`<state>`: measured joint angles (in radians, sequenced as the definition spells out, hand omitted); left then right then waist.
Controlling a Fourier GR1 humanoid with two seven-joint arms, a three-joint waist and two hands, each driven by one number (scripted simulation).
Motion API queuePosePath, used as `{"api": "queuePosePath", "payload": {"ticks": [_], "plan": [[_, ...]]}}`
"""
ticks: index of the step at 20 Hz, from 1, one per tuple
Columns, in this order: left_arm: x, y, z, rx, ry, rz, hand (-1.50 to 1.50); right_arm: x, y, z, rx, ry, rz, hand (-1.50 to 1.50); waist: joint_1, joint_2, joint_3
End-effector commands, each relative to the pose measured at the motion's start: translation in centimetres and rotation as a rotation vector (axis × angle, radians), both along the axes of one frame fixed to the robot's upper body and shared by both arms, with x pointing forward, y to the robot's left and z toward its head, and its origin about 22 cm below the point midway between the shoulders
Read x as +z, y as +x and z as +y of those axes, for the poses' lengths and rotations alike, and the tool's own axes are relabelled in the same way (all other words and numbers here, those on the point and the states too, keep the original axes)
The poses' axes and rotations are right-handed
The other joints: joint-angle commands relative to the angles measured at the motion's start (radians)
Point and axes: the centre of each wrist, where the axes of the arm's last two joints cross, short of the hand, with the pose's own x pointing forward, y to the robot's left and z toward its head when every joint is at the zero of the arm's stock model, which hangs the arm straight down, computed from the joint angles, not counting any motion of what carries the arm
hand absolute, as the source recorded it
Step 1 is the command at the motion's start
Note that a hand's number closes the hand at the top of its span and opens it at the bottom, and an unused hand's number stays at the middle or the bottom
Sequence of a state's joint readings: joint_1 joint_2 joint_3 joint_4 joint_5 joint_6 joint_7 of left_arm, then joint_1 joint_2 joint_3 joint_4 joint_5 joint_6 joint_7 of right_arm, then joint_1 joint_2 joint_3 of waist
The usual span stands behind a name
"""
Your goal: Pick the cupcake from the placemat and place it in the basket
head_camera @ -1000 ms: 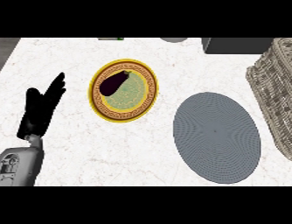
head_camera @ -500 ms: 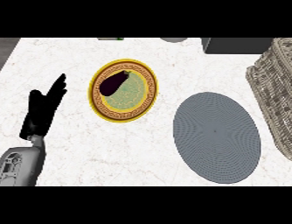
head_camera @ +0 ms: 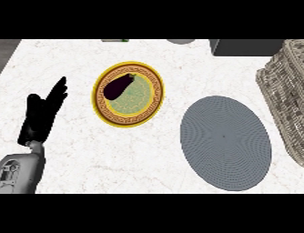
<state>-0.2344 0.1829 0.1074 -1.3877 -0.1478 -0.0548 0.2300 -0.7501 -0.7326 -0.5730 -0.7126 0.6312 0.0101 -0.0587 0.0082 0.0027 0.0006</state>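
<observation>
Grey mat [head_camera: 226, 142] bare, no cupcake I can spot; it'd be soft, grab low. Left hand [head_camera: 42, 114] lower left, open, empty.

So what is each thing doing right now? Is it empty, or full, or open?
Left hand: open, fingers straight, resting at the counter's left side, holding nothing.
Right hand: not in view.
Plate: holds an eggplant.
Placemat: lies flat, nothing on it; no cupcake shows.
Basket: at the right edge, partly cut off; inside cannot be seen.

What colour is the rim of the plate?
Yellow, with a dark patterned band inside it, on the plate; seen in the head view.
</observation>
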Motion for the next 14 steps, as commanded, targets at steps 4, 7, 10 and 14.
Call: {"api": "queuePosePath", "payload": {"ticks": [4,7,10,14], "plan": [[0.6,0.1,0.6,0.003,-0.002,0.005,0.00,3.6,-3.8,-5.2,-0.197,0.108,-0.160,-1.50,-0.004,0.000,0.000],[0.5,-0.5,-0.1,0.012,0.003,-0.015,0.00,3.1,-6.4,-7.6,-0.256,0.206,-0.168,-1.50,-0.006,-0.002,0.001],[-0.4,-0.1,0.1,0.020,0.000,0.010,0.00,2.7,-10.4,-10.6,-0.255,0.197,-0.134,-1.50,-0.014,-0.001,0.000],[-0.9,-0.9,1.3,0.035,0.000,-0.003,0.00,3.1,-16.6,-14.6,-0.258,0.212,-0.172,-1.50,-0.018,0.001,0.002]]}}
